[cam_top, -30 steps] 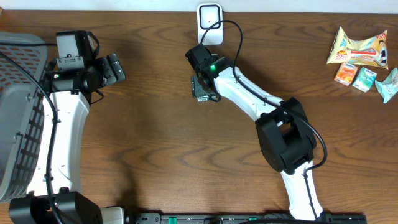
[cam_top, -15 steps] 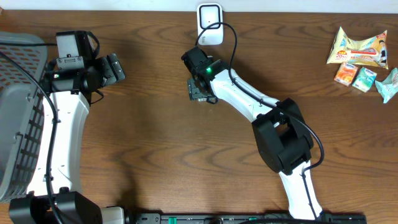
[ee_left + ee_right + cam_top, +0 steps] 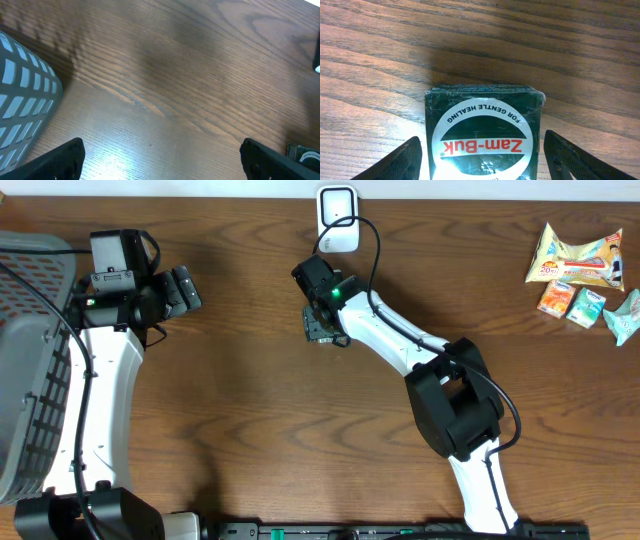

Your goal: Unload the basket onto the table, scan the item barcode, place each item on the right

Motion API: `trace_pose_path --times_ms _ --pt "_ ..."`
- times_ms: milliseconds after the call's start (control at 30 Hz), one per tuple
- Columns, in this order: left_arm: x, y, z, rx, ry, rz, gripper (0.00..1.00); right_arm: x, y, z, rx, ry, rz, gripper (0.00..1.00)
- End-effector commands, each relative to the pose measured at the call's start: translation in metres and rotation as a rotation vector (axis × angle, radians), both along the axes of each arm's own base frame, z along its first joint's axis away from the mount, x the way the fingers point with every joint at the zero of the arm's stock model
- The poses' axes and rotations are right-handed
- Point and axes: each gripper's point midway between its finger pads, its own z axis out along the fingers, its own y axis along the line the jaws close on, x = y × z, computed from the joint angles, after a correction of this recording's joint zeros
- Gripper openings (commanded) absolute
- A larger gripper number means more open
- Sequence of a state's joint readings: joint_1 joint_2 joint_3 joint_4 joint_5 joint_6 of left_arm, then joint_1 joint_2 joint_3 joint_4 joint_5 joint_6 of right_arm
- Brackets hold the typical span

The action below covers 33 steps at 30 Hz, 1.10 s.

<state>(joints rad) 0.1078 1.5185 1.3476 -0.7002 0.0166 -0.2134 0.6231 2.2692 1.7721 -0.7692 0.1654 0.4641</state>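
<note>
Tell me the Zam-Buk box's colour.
Dark green box, white round label; right wrist view shows it best.

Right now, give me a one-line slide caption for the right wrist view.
Right pincer open astride a green Zam-Buk box on the wood table, fingers clear of its sides.

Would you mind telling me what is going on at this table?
The right tool straddles a green Zam-Buk box close to the white scanner; whether it grips the box is unclear. The left tool hangs open beside the grey basket, holding nothing.
</note>
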Motion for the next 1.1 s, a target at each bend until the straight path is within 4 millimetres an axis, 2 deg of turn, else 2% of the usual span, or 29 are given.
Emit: trace_pose_path --times_ms 0,233,400,667,833,1067 --pt "-0.001 0.002 -0.004 -0.001 0.012 0.014 0.97 -0.003 -0.004 -0.018 -0.044 0.018 0.007 0.71" --pt "-0.001 0.002 -0.004 -0.001 0.012 0.014 0.98 -0.005 -0.001 -0.021 -0.048 0.024 0.014 0.67" --pt "-0.001 0.002 -0.004 -0.001 0.012 0.014 0.98 -0.007 0.0 -0.021 -0.028 0.039 0.015 0.59" --pt "-0.001 0.002 -0.004 -0.001 0.012 0.014 0.98 -0.007 0.005 -0.016 0.058 0.08 0.018 0.59" --pt "-0.001 0.002 -0.004 -0.001 0.013 0.014 0.97 -0.006 0.006 -0.007 0.132 0.109 0.016 0.6" --pt "-0.001 0.002 -0.004 -0.001 0.012 0.014 0.98 -0.002 0.011 0.021 0.317 0.157 0.019 0.58"
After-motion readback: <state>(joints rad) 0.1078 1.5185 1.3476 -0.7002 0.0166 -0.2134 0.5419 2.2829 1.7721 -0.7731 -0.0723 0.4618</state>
